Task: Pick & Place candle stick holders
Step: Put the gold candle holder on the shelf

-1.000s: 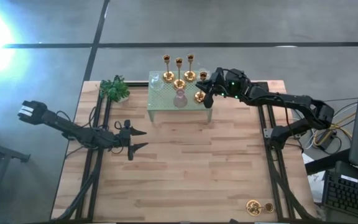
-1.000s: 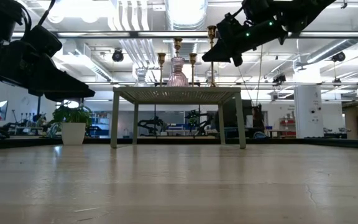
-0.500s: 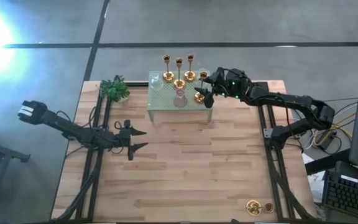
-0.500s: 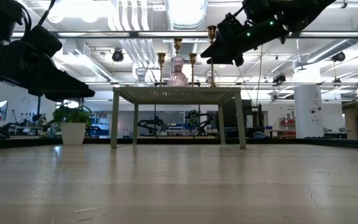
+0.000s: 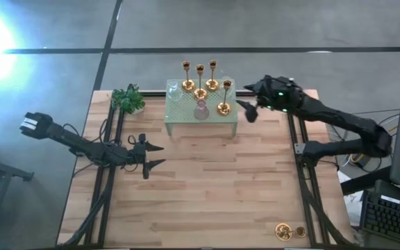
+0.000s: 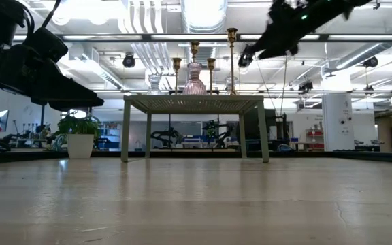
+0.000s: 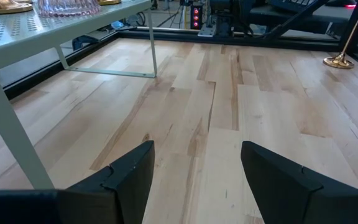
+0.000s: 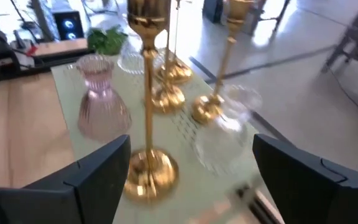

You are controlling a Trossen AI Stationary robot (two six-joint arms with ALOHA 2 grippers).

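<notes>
**Right gripper open beside the nearest candlestick on the stand**

Four candle stick holders (image 5: 204, 82) stand upright on the small pale green perforated stand (image 5: 179, 114) at the far middle of the wooden table (image 5: 207, 187). The nearest candlestick (image 5: 224, 104) sits at the stand's right front corner, its round base flat on the top.

The right gripper (image 5: 250, 110) hangs just off the stand's right edge, its fingers spread wide and holding nothing. In the right wrist view that candlestick (image 8: 146, 124) stands between the two dark fingers (image 8: 92, 171) but ahead of them, apart from both. A pink ribbed glass vase (image 8: 101, 106) and a clear glass (image 8: 225, 134) stand to either side of it.

Another gold holder (image 5: 283, 231) stands upright at the table's near right corner.

The left gripper (image 5: 150, 155) waits over the table's left half, well apart from the stand, fingers parted and empty. A small green plant (image 5: 128, 99) stands left of the stand.
</notes>
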